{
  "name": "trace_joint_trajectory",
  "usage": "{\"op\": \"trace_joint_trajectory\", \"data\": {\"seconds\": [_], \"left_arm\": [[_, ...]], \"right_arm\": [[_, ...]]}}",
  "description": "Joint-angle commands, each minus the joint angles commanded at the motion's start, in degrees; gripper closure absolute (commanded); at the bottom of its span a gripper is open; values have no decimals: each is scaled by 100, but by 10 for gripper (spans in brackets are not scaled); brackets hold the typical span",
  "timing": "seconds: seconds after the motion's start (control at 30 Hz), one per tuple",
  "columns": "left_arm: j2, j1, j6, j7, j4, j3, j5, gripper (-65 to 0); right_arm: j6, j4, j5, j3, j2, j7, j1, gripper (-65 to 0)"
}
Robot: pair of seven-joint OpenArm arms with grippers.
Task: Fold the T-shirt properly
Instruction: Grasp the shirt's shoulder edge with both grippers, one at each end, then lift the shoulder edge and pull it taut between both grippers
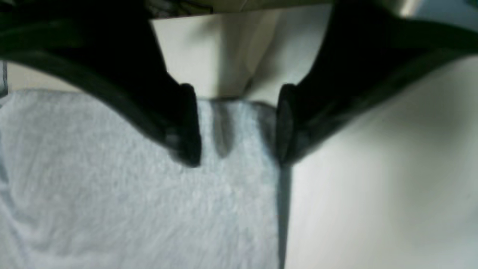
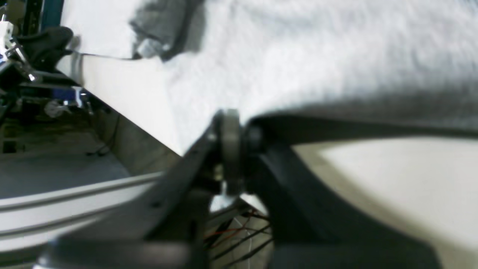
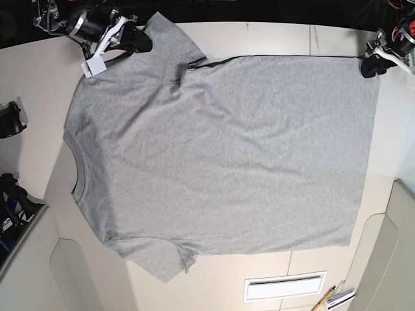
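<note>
Across a pale surface (image 3: 220, 278) spreads the T-shirt (image 3: 233, 155), soft, light and apt to crease, best held by its corners, as the right gripper (image 2: 233, 123) pinches an edge and the left gripper (image 1: 239, 123) straddles a corner, fingers apart.

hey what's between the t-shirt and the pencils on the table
In the base view, a white rectangular object lies between the T-shirt and the pencils, slightly to the left.
</note>
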Motion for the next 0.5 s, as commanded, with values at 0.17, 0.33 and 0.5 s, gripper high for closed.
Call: {"op": "trace_joint_trajectory", "data": {"seconds": [0.17,0.33,0.5], "left_arm": [[-22,-13,0,-31,2,-4,4,0],[-210,-15,0,109,219,-24,0,0],[-271,-13,0,186,828,-343,-2,0]], "right_arm": [[44,9,-57,2,0,-4,0,0],[46,339,155,195,2,-157,11,0],[109,800,546,708,2,-525,9,0]]}}
